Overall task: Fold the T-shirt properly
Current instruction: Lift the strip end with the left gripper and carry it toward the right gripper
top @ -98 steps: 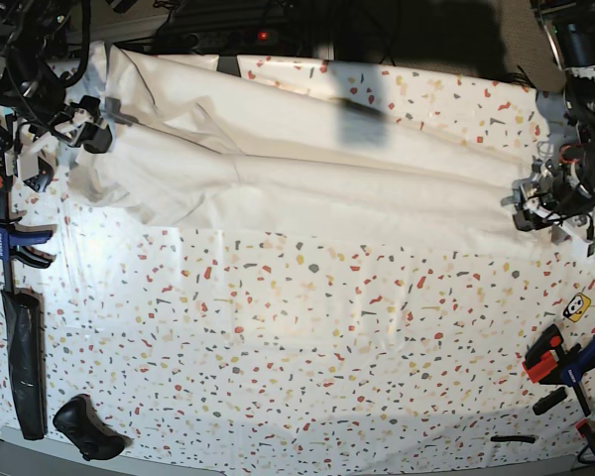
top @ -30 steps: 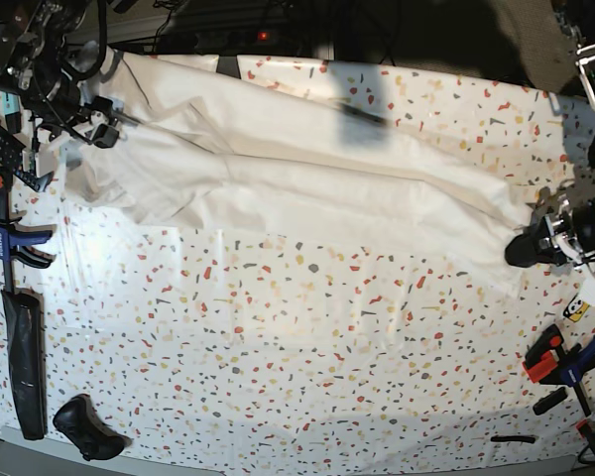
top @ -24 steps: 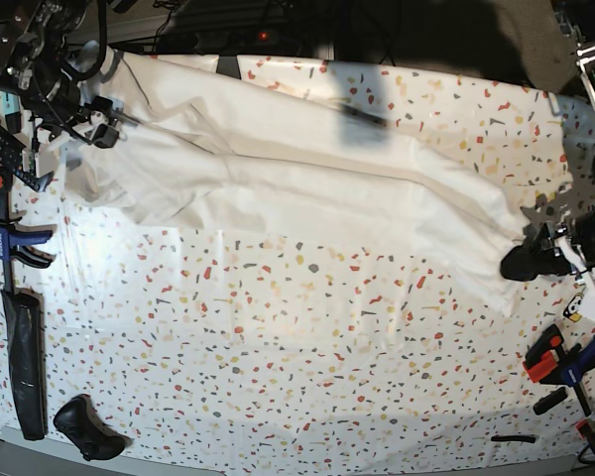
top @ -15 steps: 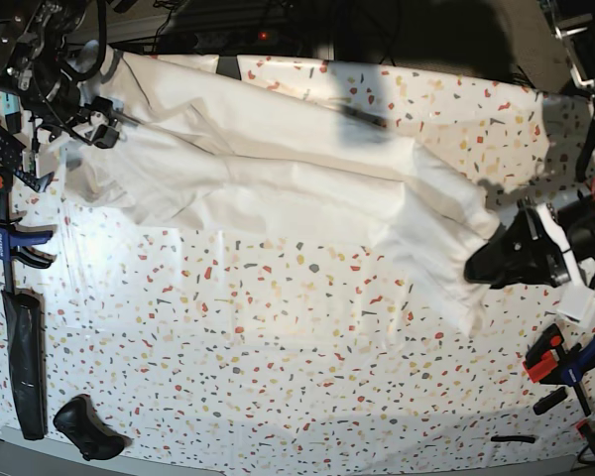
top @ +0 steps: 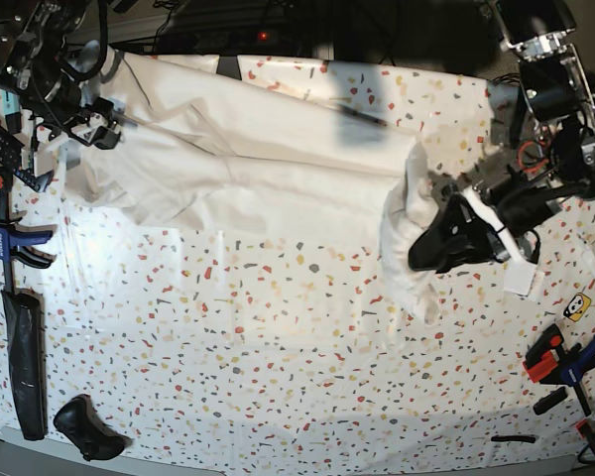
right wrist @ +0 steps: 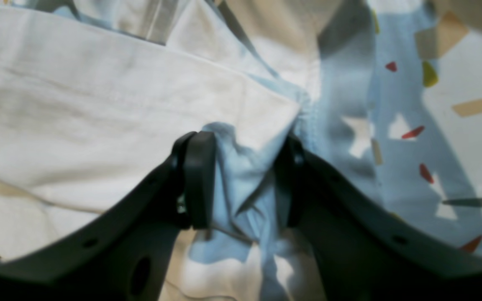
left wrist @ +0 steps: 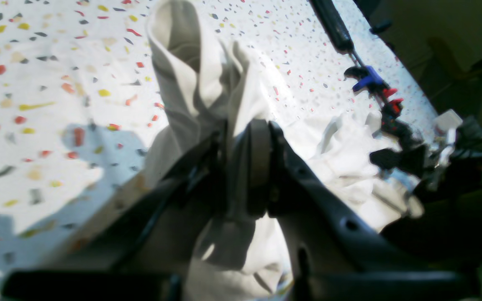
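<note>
Clamps, far left edge: a blue-and-red clamp [top: 2,233] lies on the tabletop [top: 278,377] beside a long black bar [top: 26,362]; a dark rounded object [top: 87,427] sits near the lower left corner.

Right gripper [top: 97,117]: at the upper left of the base view, at the left end of the garment. In the right wrist view its fingers [right wrist: 197,184] stand a little apart with a bunched fold of cloth pinched between them — the grip is closed on fabric, not on the table.

T-shirt [top: 258,159]: white, spread as a long band across the far half of the speckled tabletop, creased lengthwise. Its left end is held at the right gripper; its right end is gathered up off the surface and hangs in a crumpled bunch.

Left gripper [top: 431,243]: right of centre in the base view, above the tabletop. The left wrist view shows its fingers [left wrist: 260,163] pressed together on a twisted rope of the white cloth, which rises ahead of them — nothing else is gripped.

Clamps, right edge: an orange-and-blue clamp [top: 565,362] lies near the lower right corner; just above it, a small yellow tag [top: 576,307].
</note>
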